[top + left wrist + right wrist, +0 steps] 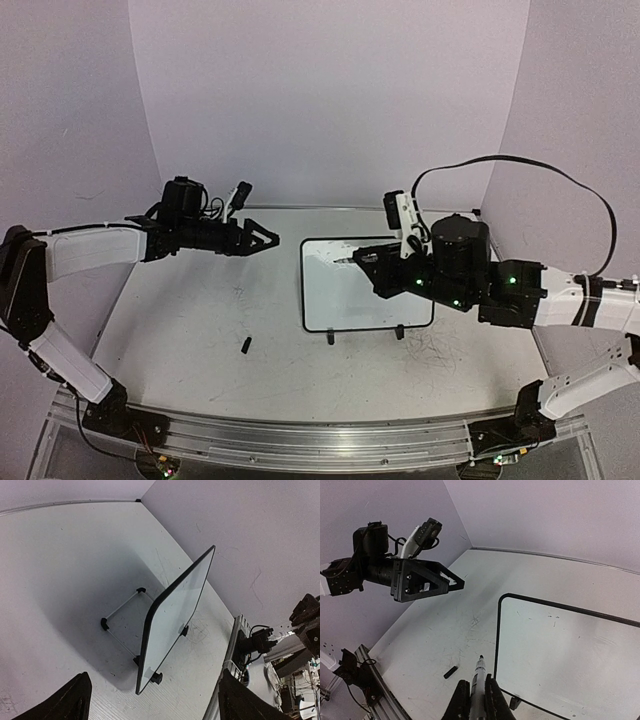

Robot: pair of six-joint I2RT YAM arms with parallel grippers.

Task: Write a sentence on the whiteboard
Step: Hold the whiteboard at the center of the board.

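Whiteboard [335, 300] corner behind right arm [520, 290]

The whiteboard [345, 295] is white with black frame, the marker [479, 680] white, the cap [245, 345] black.

The whiteboard [340, 300] stands on the counter [180, 300], right of centre. A small cap [245, 345] lies on the counter to its left, nearer. The left gripper [265, 239] hangs left of the board's far edge. The right gripper [370, 262], a marker [479, 677] in its jaws, is over the board's far part.
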